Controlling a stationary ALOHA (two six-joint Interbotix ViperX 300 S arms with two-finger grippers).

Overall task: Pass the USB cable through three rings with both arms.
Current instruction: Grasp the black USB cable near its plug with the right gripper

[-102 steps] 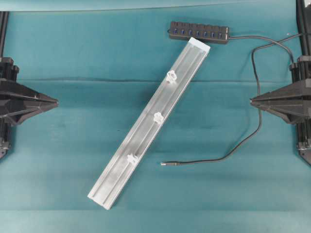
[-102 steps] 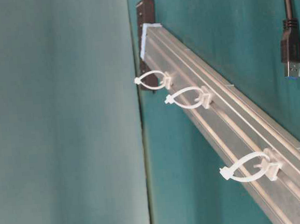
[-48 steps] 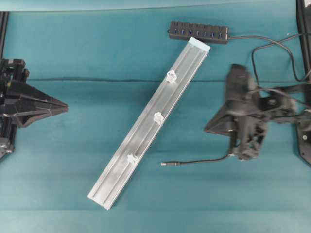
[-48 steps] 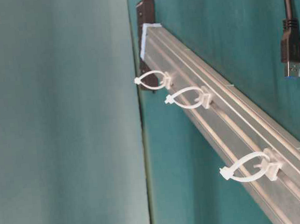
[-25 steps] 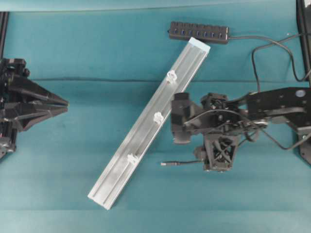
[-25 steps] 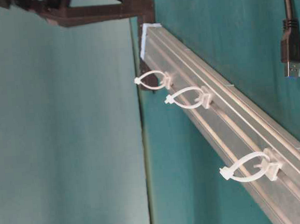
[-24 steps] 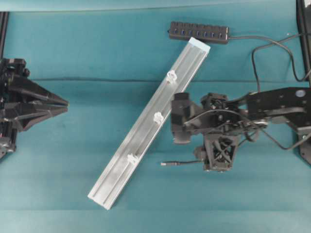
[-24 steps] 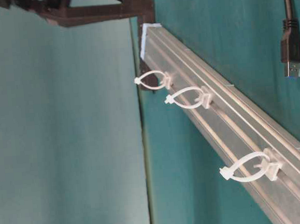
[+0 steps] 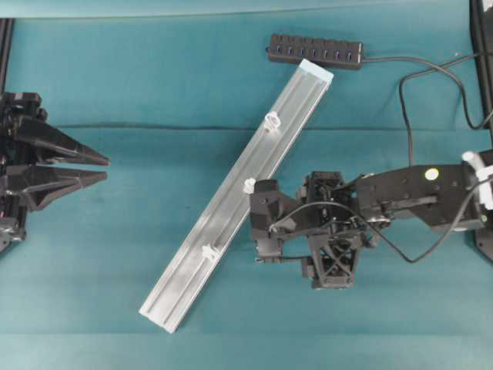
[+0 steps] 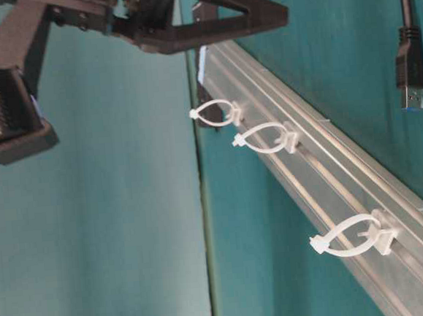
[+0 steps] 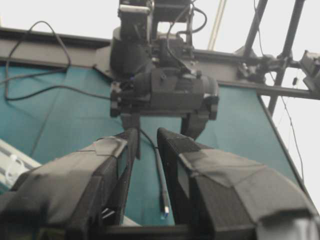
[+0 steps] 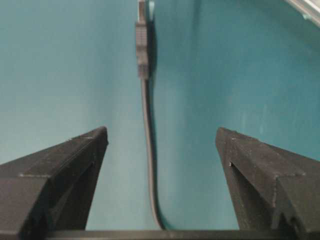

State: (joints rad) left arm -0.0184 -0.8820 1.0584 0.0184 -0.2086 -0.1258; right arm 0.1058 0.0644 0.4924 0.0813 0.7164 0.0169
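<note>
The USB cable (image 9: pixel 281 259) lies on the teal table, and its plug (image 9: pixel 259 260) points left towards the rail. Three whitish rings (image 9: pixel 271 121) (image 9: pixel 249 185) (image 9: pixel 208 252) sit along the silver rail (image 9: pixel 231 200). The table-level view shows them as upright loops (image 10: pixel 215 114) (image 10: pixel 265 138) (image 10: pixel 346 237), with the plug (image 10: pixel 410 69) at top right. My right gripper (image 9: pixel 323 258) hangs over the cable just behind the plug. In its wrist view the gripper (image 12: pixel 161 132) is wide open, the cable (image 12: pixel 146 115) lying untouched between the fingers. My left gripper (image 9: pixel 105 169) is at the far left, narrowly open and empty (image 11: pixel 147 132).
A black multi-port hub (image 9: pixel 316 50) lies at the back by the rail's far end. Its cord loops down the right side (image 9: pixel 408 116) under the right arm. In the left wrist view the right arm (image 11: pixel 160 90) faces me across the table.
The right arm has swung in from the right edge to over the cable by the plug, and its jaws have opened wide. The left gripper's jaws have parted slightly.
</note>
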